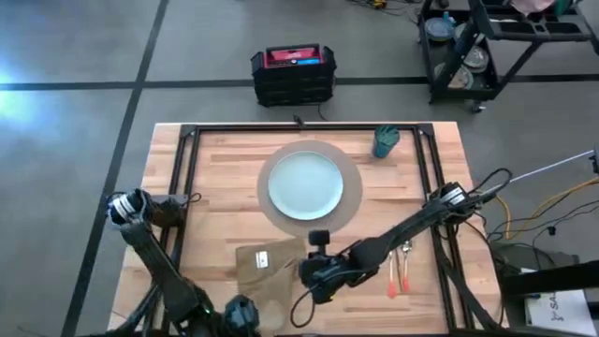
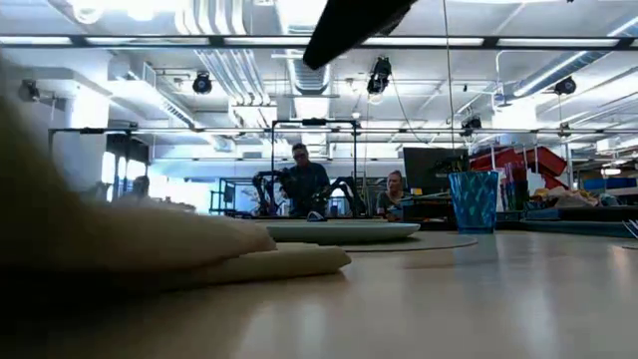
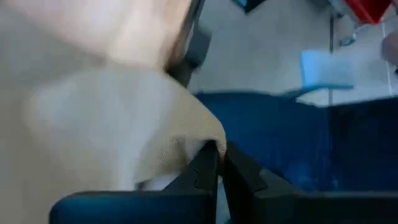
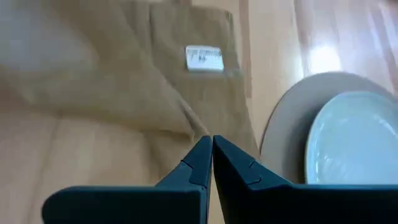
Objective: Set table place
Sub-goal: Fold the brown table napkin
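The brown cloth napkin [image 1: 267, 271], with a white label [image 4: 204, 59], lies near the table's [image 1: 215, 201] front edge. My left gripper [image 3: 221, 149] is at the near edge [image 1: 241, 314], shut on the napkin's near part. My right gripper [image 4: 211, 144] is shut and hovers at the napkin's right edge [image 1: 299, 271]. The pale plate [image 1: 305, 183] rests on the round tan mat [image 1: 348, 211]. The teal cup [image 1: 386, 140] stands at the far right. The orange-handled fork and spoon [image 1: 399, 273] lie on the near side of my right arm. My left gripper pinches a corner of the napkin [image 3: 198, 140] between its two fingers. The cloth rises from the fingertips and drapes back over one finger [image 3: 202, 171]; one layer or several, I cannot tell. My right gripper's shut tips are over the napkin's edge [image 4: 186, 127]; whether they touch it cannot be told.
A black rail frame [image 1: 309, 128] runs around the tabletop. Beyond the far edge a black and red case [image 1: 293, 73] sits on the floor and a black cart [image 1: 487, 47] stands at the far right. People show in the room behind [image 2: 304, 179].
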{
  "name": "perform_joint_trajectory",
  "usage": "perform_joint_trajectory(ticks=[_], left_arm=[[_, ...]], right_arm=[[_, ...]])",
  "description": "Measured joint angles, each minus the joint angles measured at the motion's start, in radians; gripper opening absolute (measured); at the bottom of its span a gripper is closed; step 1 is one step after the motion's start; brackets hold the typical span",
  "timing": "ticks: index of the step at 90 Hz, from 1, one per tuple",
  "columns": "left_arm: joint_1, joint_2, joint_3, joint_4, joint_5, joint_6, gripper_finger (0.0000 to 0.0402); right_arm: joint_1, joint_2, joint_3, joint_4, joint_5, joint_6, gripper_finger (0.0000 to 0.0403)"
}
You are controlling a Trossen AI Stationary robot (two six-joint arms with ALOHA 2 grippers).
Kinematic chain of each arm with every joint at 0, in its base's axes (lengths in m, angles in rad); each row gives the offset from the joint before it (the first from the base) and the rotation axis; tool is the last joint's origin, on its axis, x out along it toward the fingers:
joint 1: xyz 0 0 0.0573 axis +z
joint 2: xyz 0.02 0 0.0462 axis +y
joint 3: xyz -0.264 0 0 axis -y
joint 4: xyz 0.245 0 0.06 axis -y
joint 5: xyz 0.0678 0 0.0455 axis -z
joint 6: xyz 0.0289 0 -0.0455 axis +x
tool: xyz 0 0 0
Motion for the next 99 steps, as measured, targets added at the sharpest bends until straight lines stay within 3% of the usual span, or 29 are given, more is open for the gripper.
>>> perform_joint_trajectory(ticks=[9,20,28,54,72,87,99], left_arm=[[-0.004,0.058,-0.059,0.116,0.027,-0.061,0.0000],[-0.003,0.114,-0.102,0.178,0.054,-0.155,0.0000],[-0.004,0.136,-0.114,0.188,0.063,-0.220,0.0000],[-0.006,0.124,-0.121,0.176,0.024,-0.262,0.0000],[-0.006,0.109,-0.107,0.153,0.010,-0.258,0.0000],[-0.006,0.103,-0.108,0.149,0.014,-0.258,0.0000],[-0.006,0.103,-0.108,0.147,0.014,-0.263,0.0000]], right_arm=[[-0.010,0.006,-0.015,0.112,-0.052,-0.086,0.0008],[-0.045,0.036,-0.017,0.238,-0.272,-0.134,0.0042],[-0.079,0.066,-0.017,0.305,-0.405,-0.151,0.0077],[-0.169,0.216,0.010,0.430,-0.650,-0.236,0.0165],[-0.202,0.306,0.103,0.431,-0.724,-0.303,0.0175],[-0.216,0.386,0.185,0.430,-0.854,-0.303,0.0168],[-0.214,0.436,0.259,0.417,-0.879,-0.324,0.0163]])
